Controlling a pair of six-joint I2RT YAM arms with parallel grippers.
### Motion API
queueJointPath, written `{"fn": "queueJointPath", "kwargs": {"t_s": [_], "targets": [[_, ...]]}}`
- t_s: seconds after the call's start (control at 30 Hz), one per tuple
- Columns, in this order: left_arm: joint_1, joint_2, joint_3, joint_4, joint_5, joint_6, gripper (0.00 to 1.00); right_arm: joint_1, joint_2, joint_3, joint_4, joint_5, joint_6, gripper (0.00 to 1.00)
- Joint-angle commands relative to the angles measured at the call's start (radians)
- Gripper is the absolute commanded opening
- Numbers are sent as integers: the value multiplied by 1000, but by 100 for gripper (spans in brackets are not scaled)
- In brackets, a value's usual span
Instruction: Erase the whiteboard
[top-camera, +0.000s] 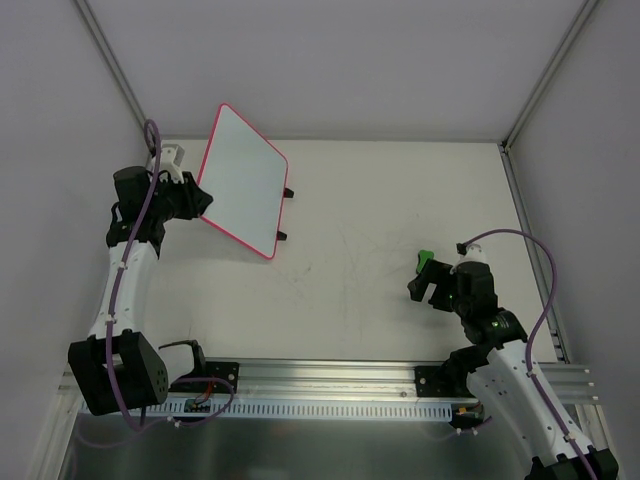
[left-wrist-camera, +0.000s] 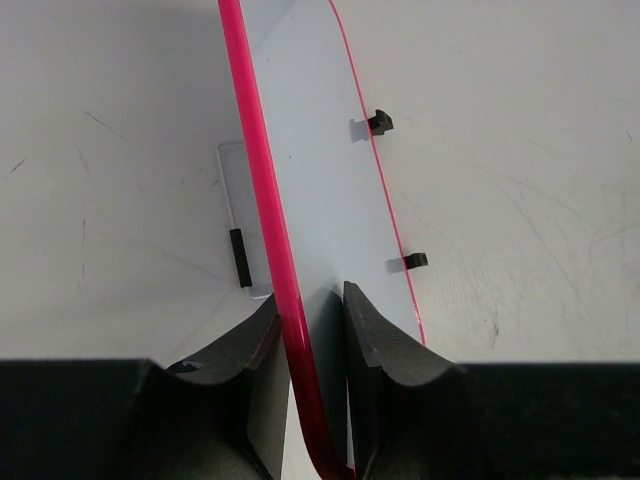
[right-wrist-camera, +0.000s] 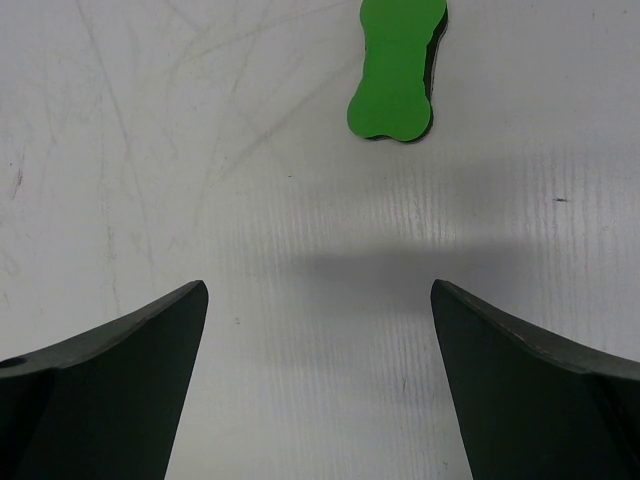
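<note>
The whiteboard (top-camera: 243, 180), white with a pink-red frame, stands tilted at the back left on two small black feet (top-camera: 288, 193). Its face looks blank. My left gripper (top-camera: 203, 203) is shut on the board's left edge; in the left wrist view the fingers (left-wrist-camera: 375, 335) clamp the pink frame (left-wrist-camera: 262, 200) from both sides. A green bone-shaped eraser (top-camera: 425, 257) lies on the table at the right. My right gripper (top-camera: 427, 284) is open and empty just near of it; in the right wrist view the eraser (right-wrist-camera: 396, 68) lies ahead of the spread fingers (right-wrist-camera: 130, 370).
White walls close the table on the left, back and right. An aluminium rail (top-camera: 330, 385) with the arm bases runs along the near edge. A purple cable (top-camera: 135, 235) runs along the left arm.
</note>
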Motion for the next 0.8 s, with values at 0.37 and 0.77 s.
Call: {"fn": "queueJointPath", "kwargs": {"t_s": [0.37, 0.77], "targets": [[9, -14, -58, -62, -63, 70, 29, -3, 0, 4, 10, -3, 5, 99], [9, 31, -28, -68, -97, 127, 43, -3, -25, -2, 8, -11, 2, 99]]}}
